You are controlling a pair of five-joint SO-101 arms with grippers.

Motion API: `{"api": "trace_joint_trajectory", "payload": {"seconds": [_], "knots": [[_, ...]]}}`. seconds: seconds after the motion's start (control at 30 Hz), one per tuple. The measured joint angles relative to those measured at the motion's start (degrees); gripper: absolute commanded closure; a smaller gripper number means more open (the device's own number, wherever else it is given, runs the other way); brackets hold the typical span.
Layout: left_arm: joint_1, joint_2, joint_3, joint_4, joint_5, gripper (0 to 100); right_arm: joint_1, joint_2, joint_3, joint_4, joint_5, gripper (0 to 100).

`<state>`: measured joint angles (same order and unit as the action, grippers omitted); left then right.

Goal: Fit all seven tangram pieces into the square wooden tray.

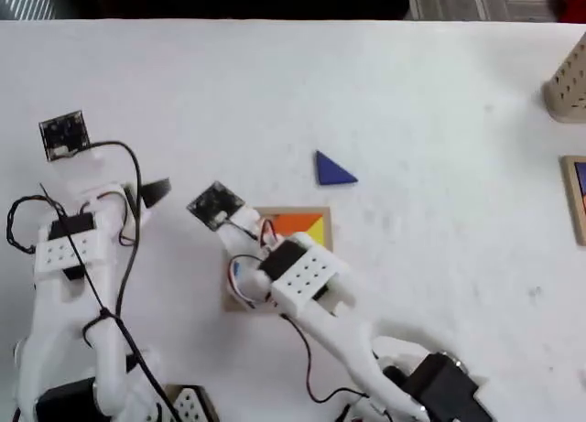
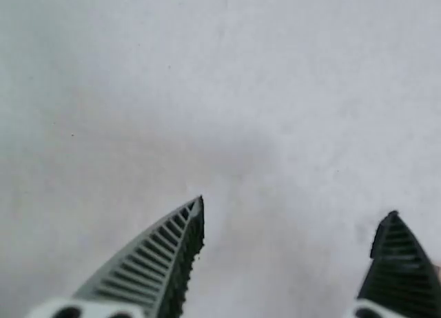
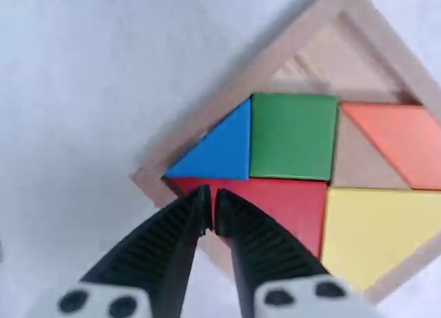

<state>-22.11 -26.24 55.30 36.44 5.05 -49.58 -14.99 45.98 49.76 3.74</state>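
Note:
The square wooden tray (image 3: 227, 121) holds a light blue triangle (image 3: 219, 149), a green square (image 3: 293, 135), an orange piece (image 3: 396, 142), a red piece (image 3: 286, 201) and a yellow piece (image 3: 375, 225). Bare wood shows in a small gap (image 3: 355, 163) and at the tray's far corner (image 3: 337, 56). My right gripper (image 3: 210, 207) is shut, empty, with its tips over the red piece's edge. In the high view the right arm (image 1: 298, 275) covers most of the tray (image 1: 320, 213). A dark blue triangle (image 1: 333, 169) lies loose beyond the tray. My left gripper (image 2: 296, 211) hangs open over bare table.
The left arm (image 1: 69, 248) stands at the table's left side, away from the tray. A perforated wooden block (image 1: 568, 88) and the edge of another wooden tray (image 1: 575, 200) sit at the far right. White table surface lies open between them.

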Motion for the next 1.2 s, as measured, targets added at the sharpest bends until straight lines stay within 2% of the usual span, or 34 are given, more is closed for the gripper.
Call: {"api": "trace_joint_trajectory", "payload": {"seconds": [0.2,0.8,1.2], "knots": [[0.0,0.0,0.0,0.0,0.0,62,-0.7,0.0,1.49,-4.22,-0.7,98.1],[0.0,0.0,0.0,0.0,0.0,62,-1.05,-1.32,1.49,-1.93,-0.7,98.1],[0.0,0.0,0.0,0.0,0.0,62,-0.97,4.22,0.97,-4.48,-0.7,98.1]]}}
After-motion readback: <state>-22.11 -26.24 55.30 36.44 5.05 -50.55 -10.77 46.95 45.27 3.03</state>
